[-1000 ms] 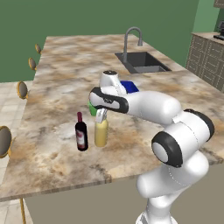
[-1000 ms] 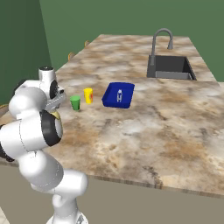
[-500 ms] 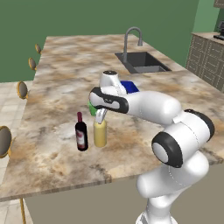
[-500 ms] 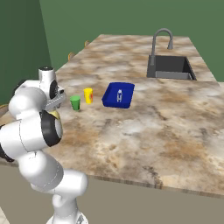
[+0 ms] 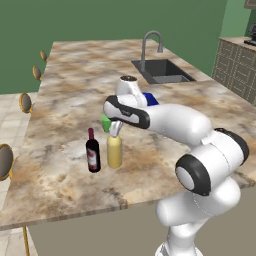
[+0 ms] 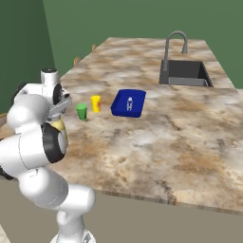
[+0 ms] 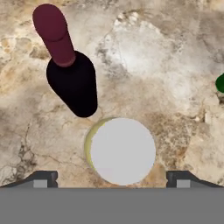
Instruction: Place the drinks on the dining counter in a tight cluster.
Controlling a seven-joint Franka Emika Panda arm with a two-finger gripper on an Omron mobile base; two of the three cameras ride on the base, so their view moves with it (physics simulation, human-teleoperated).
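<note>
As the pictures showed, the yellow bottle stood upright near the front left of the bench, just beside the wine bottle, the two forming a close pair. The hand hung directly above the yellow bottle's grey cap, its fingertips spread wide to either side and gripping nothing, so this bottle appeared already set down. The water bottle lay in a blue tray farther back and to the right, well apart from the pair; bringing it over seemed to be the remaining work. A green cup and a yellow cup stood between tray and pair. Farther back, the marbled bench carried a dark sink and a curved faucet. Green walls enclosed the room, and stools lined the left edge.
</note>
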